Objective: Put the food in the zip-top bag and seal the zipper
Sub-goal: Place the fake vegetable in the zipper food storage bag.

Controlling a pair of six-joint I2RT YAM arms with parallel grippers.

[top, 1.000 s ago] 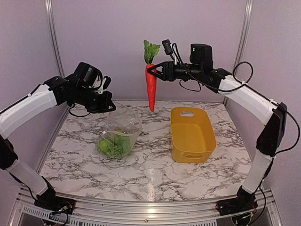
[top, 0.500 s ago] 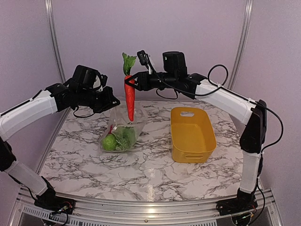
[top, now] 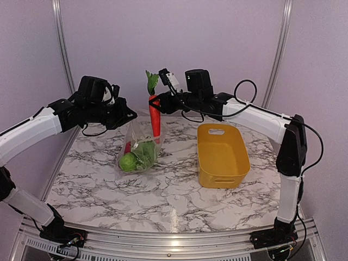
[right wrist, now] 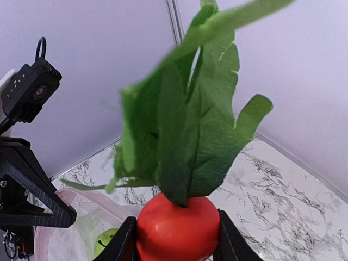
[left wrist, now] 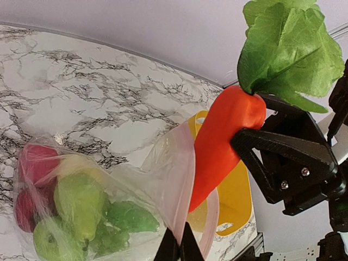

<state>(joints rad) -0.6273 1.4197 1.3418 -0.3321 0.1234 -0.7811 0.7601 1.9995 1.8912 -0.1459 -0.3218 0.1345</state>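
Logged right gripper (top: 154,102) clenched on carrot (top: 156,118), tip down at mouth of bag (top: 138,152), 9 o'clock of basket (top: 223,176), left gripper (top: 129,115) pinching the rim; flagged likely snag on slack rim, carrot dropping outside.

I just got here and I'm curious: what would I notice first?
A bright orange toy carrot with green leaves dangles from the right gripper, tip at the mouth of a clear crinkly plastic bag. The left gripper holds that bag up at the table's left, toy fruit inside. A yellow plastic basket stands right of it.
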